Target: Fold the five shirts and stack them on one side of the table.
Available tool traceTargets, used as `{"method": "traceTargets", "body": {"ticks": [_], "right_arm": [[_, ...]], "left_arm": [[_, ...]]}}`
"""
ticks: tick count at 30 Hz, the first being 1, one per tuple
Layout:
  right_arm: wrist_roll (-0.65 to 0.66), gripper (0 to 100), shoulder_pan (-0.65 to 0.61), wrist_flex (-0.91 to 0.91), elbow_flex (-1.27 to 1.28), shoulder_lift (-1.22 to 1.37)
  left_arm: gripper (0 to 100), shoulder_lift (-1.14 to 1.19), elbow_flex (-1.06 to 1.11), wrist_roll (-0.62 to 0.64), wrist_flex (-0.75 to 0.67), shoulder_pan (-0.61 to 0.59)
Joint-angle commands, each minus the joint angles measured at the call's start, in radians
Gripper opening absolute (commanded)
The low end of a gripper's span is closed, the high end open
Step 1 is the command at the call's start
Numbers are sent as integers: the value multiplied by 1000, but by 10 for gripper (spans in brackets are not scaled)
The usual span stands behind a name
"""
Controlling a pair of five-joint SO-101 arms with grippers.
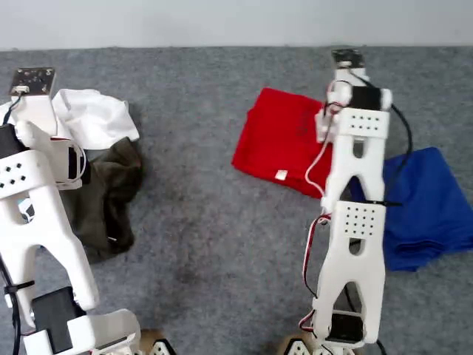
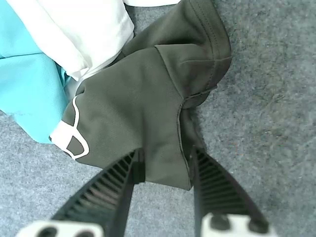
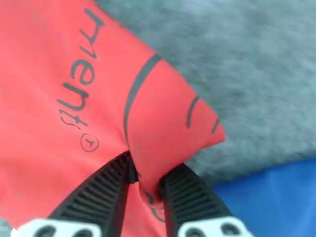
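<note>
Left gripper is part open above the dark green shirt, which lies on the table's left side, touching the white shirt and the teal shirt. Right gripper is clamped on a red shirt fold on the right side, with the blue shirt just beside it.

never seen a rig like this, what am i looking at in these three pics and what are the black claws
Two white robot arms stand at a grey table. One picture looks down from a fixed camera; the other two come from cameras on each wrist, so the black ribbed claws are that arm's own hand. Lying there: a red shirt, blue shirt, white shirt, dark green shirt and turquoise shirt. The left hand is part open above the dark green shirt, the right hand pinches the red shirt.
</note>
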Motion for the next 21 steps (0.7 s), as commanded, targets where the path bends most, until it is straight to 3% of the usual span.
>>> {"method": "traceTargets", "body": {"ticks": [1,4,9,15,21], "right_arm": [[-15,9,67,44,-40,-151],[-15,9,142,45,6,-208],[-17,9,257,45,287,-332],[-12,9,315,42,592,-562],[31,9,414,39,738,-661]], "left_arm": [[155,-31,-4,-5,15,12],[155,-31,-4,-5,15,57],[155,-31,13,-5,14,118],[155,-31,99,-5,-66,123],[155,-31,110,-5,-69,124]]}}
